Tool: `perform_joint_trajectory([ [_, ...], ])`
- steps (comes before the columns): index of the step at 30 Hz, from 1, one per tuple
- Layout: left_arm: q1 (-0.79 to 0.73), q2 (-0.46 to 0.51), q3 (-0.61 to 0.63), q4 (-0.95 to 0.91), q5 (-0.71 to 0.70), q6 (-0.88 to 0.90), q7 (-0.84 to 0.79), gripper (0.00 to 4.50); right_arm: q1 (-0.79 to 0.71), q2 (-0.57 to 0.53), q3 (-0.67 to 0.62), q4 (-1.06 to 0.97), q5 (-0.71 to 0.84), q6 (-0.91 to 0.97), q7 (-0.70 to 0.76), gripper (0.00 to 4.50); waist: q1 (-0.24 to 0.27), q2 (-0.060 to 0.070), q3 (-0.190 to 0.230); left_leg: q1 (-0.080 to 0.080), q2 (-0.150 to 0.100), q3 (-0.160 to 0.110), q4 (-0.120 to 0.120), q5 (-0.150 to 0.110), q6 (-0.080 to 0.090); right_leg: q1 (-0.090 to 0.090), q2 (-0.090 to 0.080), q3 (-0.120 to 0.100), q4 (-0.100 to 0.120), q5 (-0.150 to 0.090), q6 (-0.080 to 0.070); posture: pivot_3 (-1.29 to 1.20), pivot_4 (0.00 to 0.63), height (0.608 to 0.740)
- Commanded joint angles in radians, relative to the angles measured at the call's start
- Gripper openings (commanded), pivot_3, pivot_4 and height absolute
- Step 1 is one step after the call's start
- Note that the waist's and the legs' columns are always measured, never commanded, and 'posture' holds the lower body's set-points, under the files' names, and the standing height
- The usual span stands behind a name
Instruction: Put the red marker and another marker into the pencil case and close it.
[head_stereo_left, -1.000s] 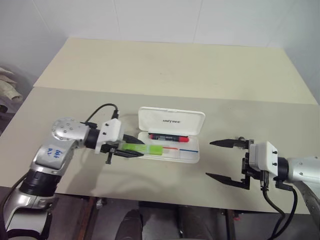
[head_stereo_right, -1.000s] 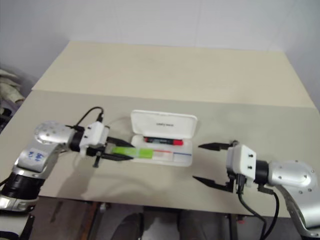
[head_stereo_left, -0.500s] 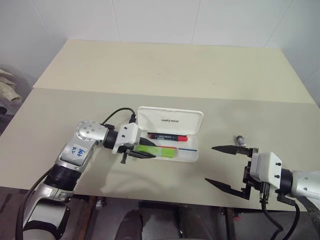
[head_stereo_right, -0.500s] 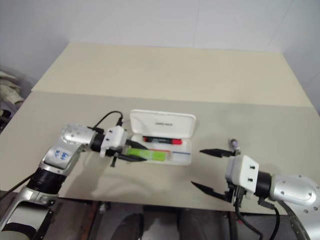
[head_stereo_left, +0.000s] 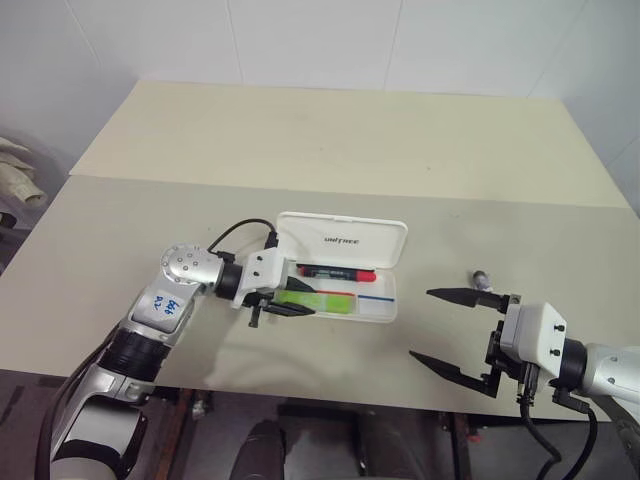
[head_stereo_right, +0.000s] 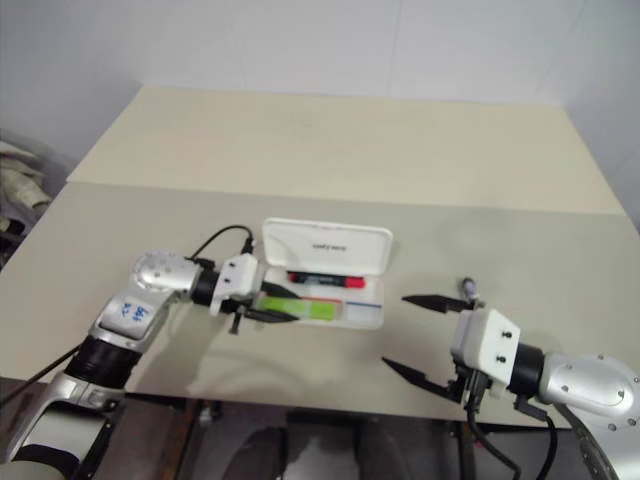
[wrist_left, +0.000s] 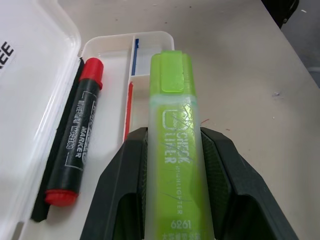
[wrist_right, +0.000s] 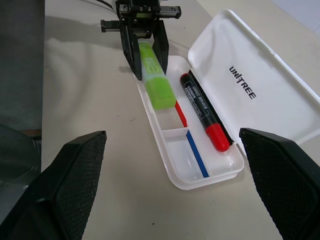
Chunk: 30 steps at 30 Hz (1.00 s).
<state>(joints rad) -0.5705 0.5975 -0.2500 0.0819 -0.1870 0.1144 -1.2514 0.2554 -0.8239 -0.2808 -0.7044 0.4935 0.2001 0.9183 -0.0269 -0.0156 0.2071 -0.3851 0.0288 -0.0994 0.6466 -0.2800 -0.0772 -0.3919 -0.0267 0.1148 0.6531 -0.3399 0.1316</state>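
- The left gripper (head_stereo_left: 290, 301) is clamped on the green highlighter (wrist_left: 174, 150), one black finger on each flat side, and holds it over the near part of the open pencil case (head_stereo_left: 385, 312), cap pointing along the tray.
- From the right wrist view the highlighter looks to sit just above or on the near rim; whether it rests on the tray floor I cannot tell.
- The red marker (head_stereo_left: 335, 272) already lies in the back of the tray, along the hinge side, so that half is done.
- Left to do, as I judge it: let the highlighter go inside the case, then fold the upright lid (head_stereo_left: 343, 239) down.
- The right gripper (head_stereo_left: 453, 329) hangs with its jaws spread wide and nothing between them, well apart from the case.
- A small grey stubby object (head_stereo_left: 481, 277) lies on the table (head_stereo_left: 330, 140) near it.
- Readable writing: "UNITREE" on the lid; "MARKER" on the black barrel; "CHECK LINER" and "6261" on the highlighter.
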Motion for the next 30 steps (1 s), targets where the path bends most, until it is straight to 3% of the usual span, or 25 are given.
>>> perform_joint_trajectory([
  [1, 0.000, -0.014, -0.008, -0.034, 0.006, 0.001, 0.011, 1.06, 0.003, 0.007, -0.009, -0.044, 0.008, 0.003, -0.013, 4.50, 0.000, 0.000, 0.000, 0.000, 0.000, 0.000, 0.000, 0.000, 0.000, 0.000, 0.000, 0.000, 0.000, 0.000, 0.000, 0.00, 0.150, 0.740],
  [29, -0.044, -0.029, 0.002, 0.068, 0.053, -0.061, 0.016, 1.06, -0.002, 0.029, 0.025, -0.053, -0.010, 0.002, -0.047, 4.50, 0.000, 0.000, 0.000, 0.000, 0.000, 0.000, 0.000, 0.000, 0.000, 0.000, 0.000, 0.000, 0.000, 0.000, 0.000, 0.00, 0.150, 0.740],
  [30, -0.043, -0.029, 0.002, 0.066, 0.053, -0.060, 0.016, 1.40, -0.002, 0.029, 0.025, -0.053, -0.010, 0.002, -0.047, 4.50, 0.000, 0.000, 0.000, 0.000, 0.000, 0.000, 0.000, 0.000, 0.000, 0.000, 0.000, 0.000, 0.000, 0.000, 0.000, 0.00, 0.150, 0.740],
])
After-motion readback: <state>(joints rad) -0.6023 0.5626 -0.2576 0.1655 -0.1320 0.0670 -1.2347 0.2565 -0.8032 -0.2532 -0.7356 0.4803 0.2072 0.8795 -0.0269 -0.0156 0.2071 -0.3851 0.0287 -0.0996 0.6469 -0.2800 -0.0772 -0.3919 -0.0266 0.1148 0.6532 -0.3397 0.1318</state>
